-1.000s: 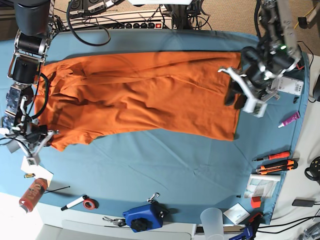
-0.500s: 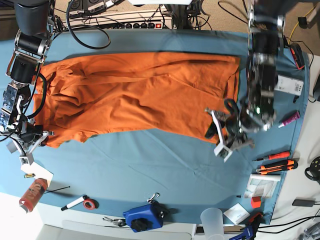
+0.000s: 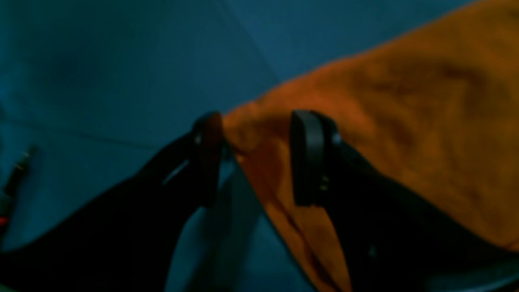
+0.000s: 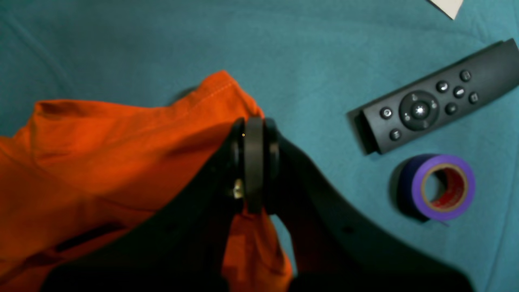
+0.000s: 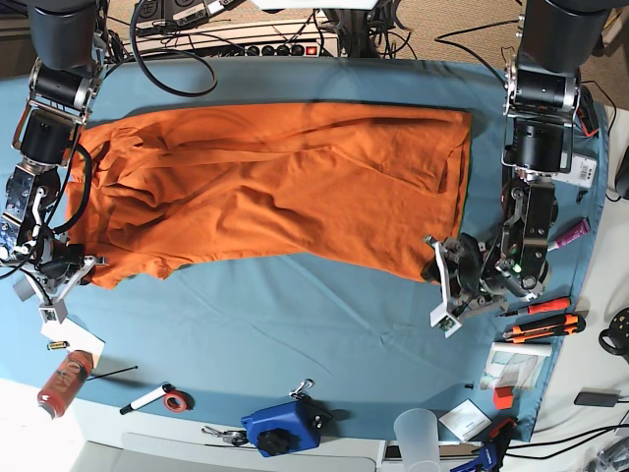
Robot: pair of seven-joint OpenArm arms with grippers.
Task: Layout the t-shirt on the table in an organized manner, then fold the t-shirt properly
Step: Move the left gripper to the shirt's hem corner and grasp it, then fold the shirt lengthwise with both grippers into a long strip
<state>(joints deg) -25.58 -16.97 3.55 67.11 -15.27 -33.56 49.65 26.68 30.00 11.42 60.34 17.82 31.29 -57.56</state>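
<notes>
Meanwhile the orange t-shirt [image 5: 275, 187] lies spread across the teal table [image 5: 324, 324]. At its lower hem corner, the left gripper [image 3: 255, 158] has its jaws apart, straddling the fabric edge. The right gripper [image 4: 254, 162] is pinched together on a fold of shirt, near a black remote [image 4: 434, 107] and purple tape roll [image 4: 442, 188].

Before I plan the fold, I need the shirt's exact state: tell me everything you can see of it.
The t-shirt is plain bright orange soft fabric with no print, spread lengthwise across the teal table, wrinkled, with loose folds bunched toward the right arm's end. The right gripper is shut on a stitched hem corner there. At the other end, the left gripper is open, its fingers straddling the shirt's corner.
</notes>
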